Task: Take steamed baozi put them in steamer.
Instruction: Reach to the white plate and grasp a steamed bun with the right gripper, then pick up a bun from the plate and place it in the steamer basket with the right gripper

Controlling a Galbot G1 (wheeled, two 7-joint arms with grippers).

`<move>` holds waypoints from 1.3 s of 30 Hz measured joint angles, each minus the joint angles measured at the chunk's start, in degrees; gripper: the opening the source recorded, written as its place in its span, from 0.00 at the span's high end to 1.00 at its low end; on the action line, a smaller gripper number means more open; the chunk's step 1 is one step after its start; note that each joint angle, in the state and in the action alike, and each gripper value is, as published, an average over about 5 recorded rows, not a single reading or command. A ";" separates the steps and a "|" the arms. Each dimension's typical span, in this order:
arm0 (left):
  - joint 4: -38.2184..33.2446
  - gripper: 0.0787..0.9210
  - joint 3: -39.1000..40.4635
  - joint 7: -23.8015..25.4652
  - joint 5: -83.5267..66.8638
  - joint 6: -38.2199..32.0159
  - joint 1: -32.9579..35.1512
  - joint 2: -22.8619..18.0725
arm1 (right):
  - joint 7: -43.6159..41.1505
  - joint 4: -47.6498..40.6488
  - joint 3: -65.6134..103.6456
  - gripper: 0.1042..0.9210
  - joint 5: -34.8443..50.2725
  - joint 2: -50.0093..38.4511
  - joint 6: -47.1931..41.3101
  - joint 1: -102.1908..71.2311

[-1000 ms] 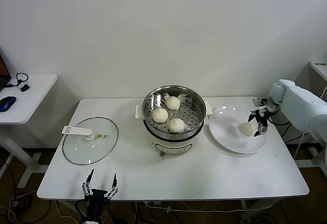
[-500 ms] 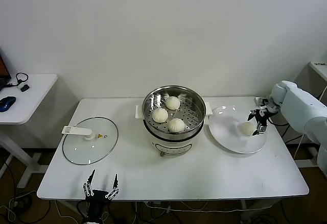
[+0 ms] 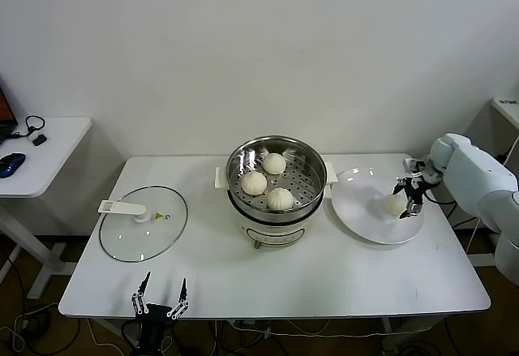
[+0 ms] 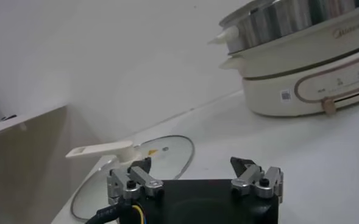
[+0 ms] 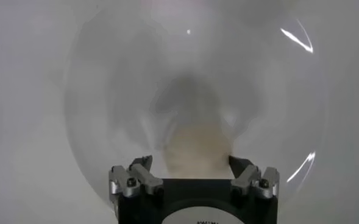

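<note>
Three baozi (image 3: 266, 182) are already seen in the steamer (image 3: 312, 164), spread over its perforated floor; the fourth baozi (image 3: 393, 203) is left on the plate (image 3: 357, 210), to the right of the steamer. The task is judged about three quarters done: one bun is yet to be gripped, carried across and set down.

The right tool (image 3: 408, 196) is held at the plate, its fingers apart on either side of the last baozi; in the right wrist view the bun (image 5: 194, 152) is seen between the spread fingers (image 5: 136, 173), and contact cannot be told. The left tool (image 3: 159, 295) is parked low at the near edge of the tabletop (image 3: 243, 275), its fingers apart and nothing held.

The buns are round, smooth and cream-white, and are judged soft and easily dented. The steamer is a shiny steel basket on a white cooker base with side handles. The plate is flat, white and glossy. A round glass lid (image 3: 130, 234) with a white handle is laid flat on the left of the tabletop.
</note>
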 measured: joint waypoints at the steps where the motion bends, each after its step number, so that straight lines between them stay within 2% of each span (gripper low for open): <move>1: -0.03 0.12 0.04 -0.01 0.00 -0.01 0.02 0.00 | 0.05 -0.10 0.11 0.12 -0.09 0.04 0.02 0.00; 4: -0.14 0.12 0.14 -0.03 0.03 -0.03 0.08 0.00 | 0.31 -0.32 0.40 0.17 -0.34 0.19 0.04 -0.03; 9: -0.17 0.12 0.19 -0.08 0.04 -0.15 0.12 0.00 | 0.79 -0.69 0.74 0.33 -0.63 0.45 0.06 -0.08; 13: -0.24 0.12 0.24 -0.09 0.04 -0.22 0.17 0.00 | 0.99 -0.79 0.85 0.38 -0.81 0.60 0.02 -0.10; 26: -1.11 0.12 0.27 0.08 0.01 0.10 0.08 0.00 | -0.04 3.54 -3.23 0.39 1.91 -1.75 -0.32 3.48; 39: -2.04 0.12 0.25 0.98 -0.44 1.74 -1.01 0.00 | -1.16 24.23 -26.52 0.37 18.51 -7.68 -3.01 24.25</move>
